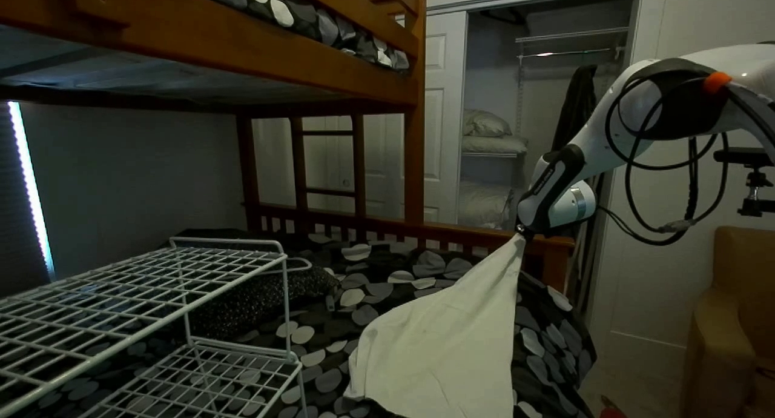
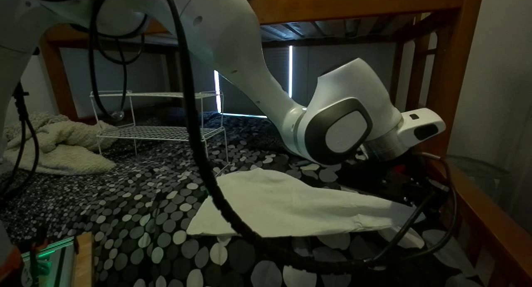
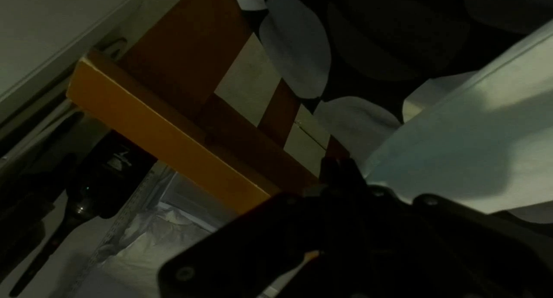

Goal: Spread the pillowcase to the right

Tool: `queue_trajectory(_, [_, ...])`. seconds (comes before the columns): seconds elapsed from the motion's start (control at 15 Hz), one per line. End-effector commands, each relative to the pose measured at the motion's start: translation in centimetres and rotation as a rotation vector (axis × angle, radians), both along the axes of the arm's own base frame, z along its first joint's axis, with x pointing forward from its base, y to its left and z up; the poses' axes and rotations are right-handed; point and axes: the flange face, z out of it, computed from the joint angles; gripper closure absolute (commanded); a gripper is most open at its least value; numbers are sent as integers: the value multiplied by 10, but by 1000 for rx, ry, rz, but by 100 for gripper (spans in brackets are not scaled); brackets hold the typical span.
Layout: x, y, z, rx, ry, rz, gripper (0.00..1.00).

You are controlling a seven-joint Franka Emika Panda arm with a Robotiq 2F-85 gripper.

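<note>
Cream-white pillowcase [image 1: 451, 339] aslant below the pincer [image 1: 521, 230], upper tip between its closed jaws.

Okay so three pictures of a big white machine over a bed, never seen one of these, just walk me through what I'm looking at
The white machine is a robot arm, jointed a bit like yours and ending in a gripping tool. Two pictures are taken from outside it; the dark, tilted one is taken from its wrist, looking past the tool at a wooden bed rail.

The surface is the lower level of a bunk bed, under dark bedding with grey and white spots. A white wire rack stands on it, and an exterior view shows a heap of fluffy cream cloth too.

The tool is pinching one end of a plain cream-white pillowcase and holding it up; the fabric slopes down from there onto the bedding.
</note>
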Motion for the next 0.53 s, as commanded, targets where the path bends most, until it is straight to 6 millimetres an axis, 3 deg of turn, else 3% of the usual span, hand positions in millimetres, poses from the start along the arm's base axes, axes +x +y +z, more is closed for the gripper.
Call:
queue_trajectory(0.0, [14,-7,-20,-22,1,-4,72])
queue_trajectory(0.07, [15,-8,-23,-21,8,-5,71])
queue_trajectory(0.2, [18,-6,-23,-6,45,-23,60])
queue_trajectory(0.47, [26,3,4,2,108,-17,28])
